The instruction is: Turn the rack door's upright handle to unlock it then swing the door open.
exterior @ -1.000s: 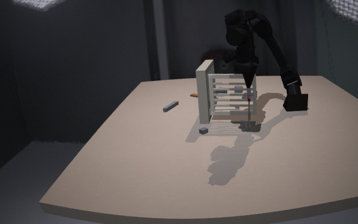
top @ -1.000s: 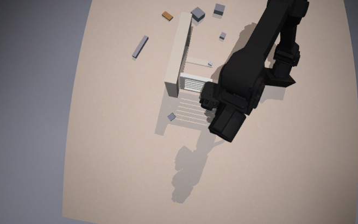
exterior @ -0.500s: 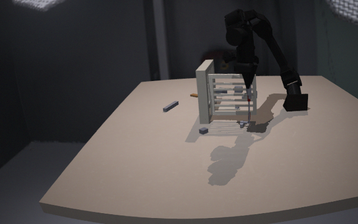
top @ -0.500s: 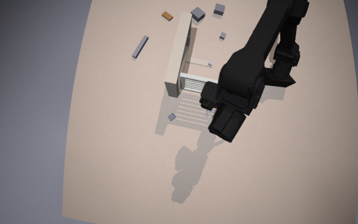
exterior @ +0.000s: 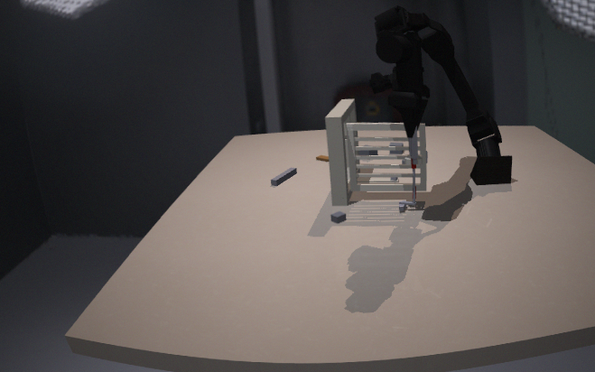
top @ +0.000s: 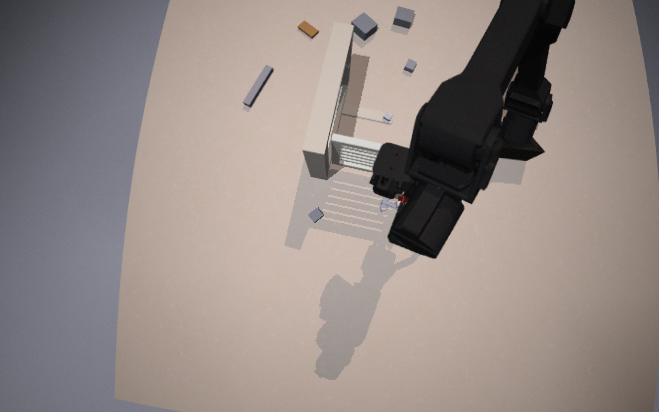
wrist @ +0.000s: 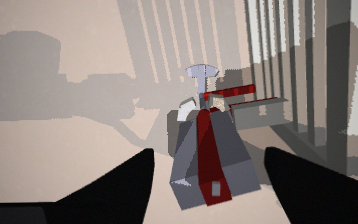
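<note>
The rack door (top: 356, 141) (exterior: 383, 188) stands swung out from the beige frame (top: 327, 92) (exterior: 338, 162), roughly at a right angle; the exact angle is hard to tell. The upright handle (exterior: 413, 150) (wrist: 215, 165), grey with a red stripe, is at the door's free edge. Red parts beside it and a pale crosspiece (wrist: 201, 70) at its far end show in the wrist view. My gripper (exterior: 411, 134) (wrist: 208, 155) is open, its black fingers on either side of the handle's upper end with gaps on both sides. In the top view the arm hides the fingers.
A small grey block (top: 315, 214) (exterior: 338, 217) lies near the frame's front end. A long grey bar (top: 258, 85) (exterior: 283, 177) and an orange block (top: 308, 29) lie to the left of the frame. Several grey blocks, one here (top: 364, 25), lie at its far end and beyond the door.
</note>
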`<state>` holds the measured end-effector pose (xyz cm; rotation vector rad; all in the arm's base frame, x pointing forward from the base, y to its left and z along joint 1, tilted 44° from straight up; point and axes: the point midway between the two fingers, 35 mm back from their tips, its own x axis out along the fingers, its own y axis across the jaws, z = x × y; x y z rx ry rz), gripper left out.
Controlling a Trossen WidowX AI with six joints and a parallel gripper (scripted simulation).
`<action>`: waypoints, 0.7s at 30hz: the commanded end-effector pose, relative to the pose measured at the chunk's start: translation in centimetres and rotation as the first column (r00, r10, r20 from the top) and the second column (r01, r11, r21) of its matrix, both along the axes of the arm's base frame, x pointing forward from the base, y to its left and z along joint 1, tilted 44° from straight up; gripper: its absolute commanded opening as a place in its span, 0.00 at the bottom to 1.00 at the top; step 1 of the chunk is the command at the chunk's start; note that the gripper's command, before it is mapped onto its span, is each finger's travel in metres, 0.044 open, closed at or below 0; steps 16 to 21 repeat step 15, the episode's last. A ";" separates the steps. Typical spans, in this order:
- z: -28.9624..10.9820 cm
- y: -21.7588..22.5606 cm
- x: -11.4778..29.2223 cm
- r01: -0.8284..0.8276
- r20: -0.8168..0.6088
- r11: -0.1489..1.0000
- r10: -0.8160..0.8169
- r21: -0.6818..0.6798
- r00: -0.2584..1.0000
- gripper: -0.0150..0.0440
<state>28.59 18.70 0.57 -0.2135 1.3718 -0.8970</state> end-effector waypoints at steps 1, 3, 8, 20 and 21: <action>0.7 0.6 0.0 -0.014 0.001 1.000 0.014 0.016 1.000 0.73; 1.0 0.9 0.0 -0.020 0.005 1.000 0.020 0.022 1.000 0.73; 1.9 1.6 0.1 -0.036 0.014 0.999 0.036 0.039 0.999 0.73; 3.1 2.6 0.0 -0.059 0.028 0.996 0.058 0.061 0.998 0.73; 3.1 2.6 0.0 -0.059 0.028 0.996 0.058 0.061 0.998 0.73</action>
